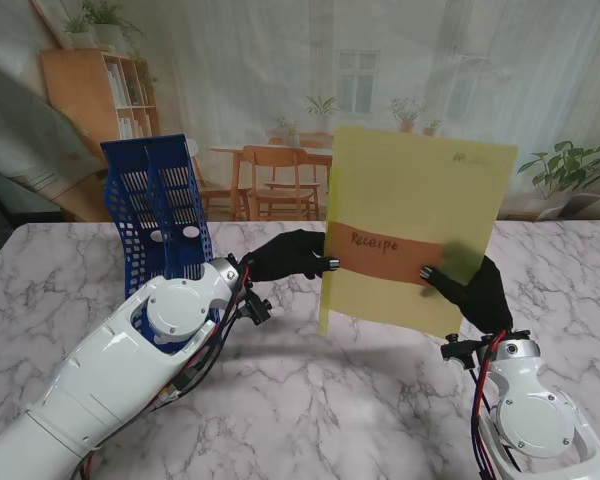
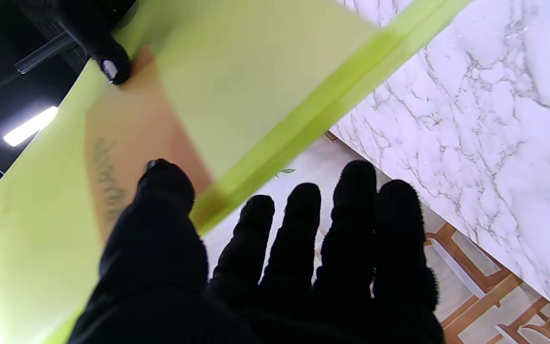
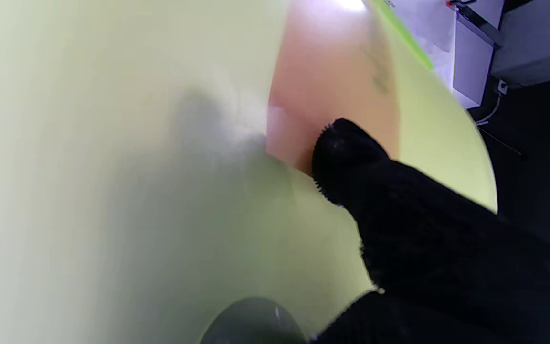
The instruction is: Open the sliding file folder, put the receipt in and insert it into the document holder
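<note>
We see a translucent, smooth plastic folder [image 1: 410, 215], a perforated glossy plastic holder [image 1: 160, 205], fuzzy black cloth gloves [image 2: 303, 258], and a polished marble-look table [image 1: 310, 400].

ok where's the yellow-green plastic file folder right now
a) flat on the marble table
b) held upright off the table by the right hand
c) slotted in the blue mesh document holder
b: the yellow-green plastic file folder stands upright, gripped by the right hand.

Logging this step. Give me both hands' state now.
Left hand: part open against the yellow folder, at its left edge.
Right hand: shut on the yellow folder, at its right edge.
</note>
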You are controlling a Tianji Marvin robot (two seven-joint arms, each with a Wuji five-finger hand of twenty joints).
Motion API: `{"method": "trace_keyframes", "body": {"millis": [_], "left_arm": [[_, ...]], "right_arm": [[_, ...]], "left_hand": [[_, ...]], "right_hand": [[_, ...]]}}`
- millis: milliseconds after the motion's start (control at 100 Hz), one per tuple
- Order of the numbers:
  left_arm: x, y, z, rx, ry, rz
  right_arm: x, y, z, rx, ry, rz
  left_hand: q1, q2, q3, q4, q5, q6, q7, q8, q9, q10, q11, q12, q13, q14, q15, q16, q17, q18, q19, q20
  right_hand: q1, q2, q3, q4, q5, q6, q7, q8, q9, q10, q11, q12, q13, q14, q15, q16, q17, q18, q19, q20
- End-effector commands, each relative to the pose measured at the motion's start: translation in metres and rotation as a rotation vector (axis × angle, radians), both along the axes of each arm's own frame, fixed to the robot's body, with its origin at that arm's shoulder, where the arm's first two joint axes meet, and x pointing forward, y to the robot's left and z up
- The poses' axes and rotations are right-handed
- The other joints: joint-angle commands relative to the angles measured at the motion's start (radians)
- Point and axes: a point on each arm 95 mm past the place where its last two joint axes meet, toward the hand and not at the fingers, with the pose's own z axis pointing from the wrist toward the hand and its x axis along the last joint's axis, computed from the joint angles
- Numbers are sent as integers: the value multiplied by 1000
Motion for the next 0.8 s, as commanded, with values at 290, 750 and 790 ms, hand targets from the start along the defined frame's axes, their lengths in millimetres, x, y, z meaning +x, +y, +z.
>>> {"method": "trace_keyframes", "body": {"millis": [290,750,790], "left_arm": [[-9,3,-38,9,119,9],[-16,-8,-44,-12,147,-4],[-16,-8,-44,-11,142,-2]], "right_arm": [[-1,-3,7,7,-36,-16],[2,-5,1,-7,-27,-38],[2,-5,0,-13,-25,-40]], "left_hand": [[83,-1,40,23,59,-24,-1,-3,39,-20,19,2,37,-2,9,23,38,-34,19,5],[294,8,36,17,217,-116,296,49,256,-91,61,38,177,-60,72,14,155,-66,112,-2],[297,9,35,17,220,-112,308,41,266,-87,61,40,185,-60,75,13,160,-67,115,-4]], "right_hand": [[75,107,92,50,73,-150,132,47,14,-36,67,-1,33,-36,42,6,18,-20,14,-6],[76,106,93,50,73,-148,137,40,14,-30,74,-4,36,-32,49,8,20,-12,14,-7],[76,107,94,50,73,-148,137,40,14,-30,75,-4,37,-31,50,8,21,-12,14,-7]]}}
